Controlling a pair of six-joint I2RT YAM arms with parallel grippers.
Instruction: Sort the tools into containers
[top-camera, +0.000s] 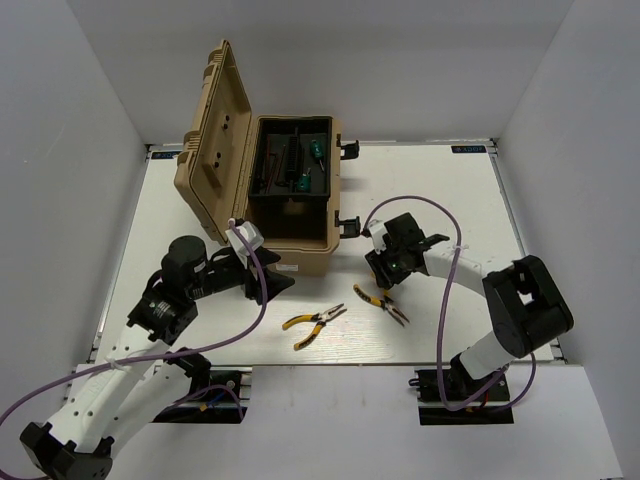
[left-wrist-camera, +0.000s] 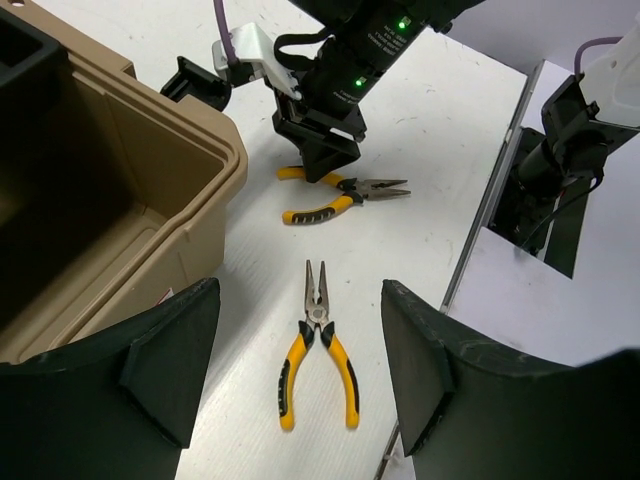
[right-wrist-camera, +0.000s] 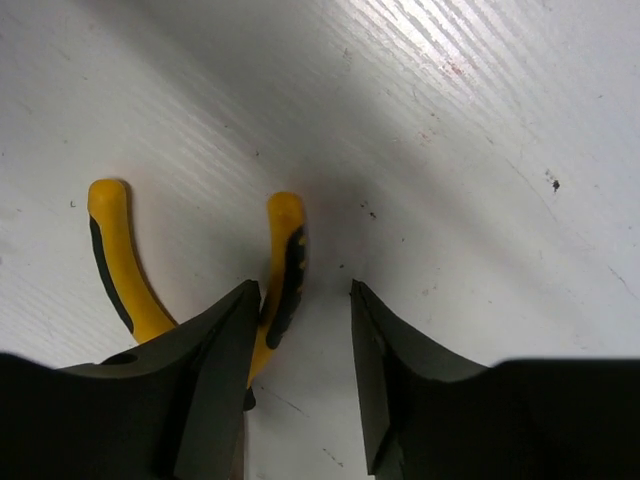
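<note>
A white table (top-camera: 450, 200) seen from above, with two robot arms mounted at its near edge. A tan toolbox (top-camera: 300, 255) stands left of centre, close to the far edge. Its ribbed lid (top-camera: 215, 140) is raised and tilts toward the left edge. Inside is a black tray (top-camera: 290, 215) holding two green-handled screwdrivers (top-camera: 316, 150), one farther back than the other. Two yellow-handled pliers lie flat on the bare table between the toolbox and the near edge, near each other but apart. The left-hand pliers (top-camera: 313, 322) lie near the middle of the near edge, with the handles spread toward the near-left corner and the nose pointing away to the right. The right-hand pliers (top-camera: 381, 303) lie just to the right, with the nose pointing toward the near-right corner. The left gripper (top-camera: 275, 285) hangs beside the toolbox's near wall with its two fingers spread wide and nothing between them. Its wrist camera looks past them at both pliers. The right gripper (right-wrist-camera: 302, 300) is lowered over the handle end of the right-hand pliers. Its fingers are apart and not clamped. One yellow handle runs along the inner face of one finger, and bare table shows in the gap.
</note>
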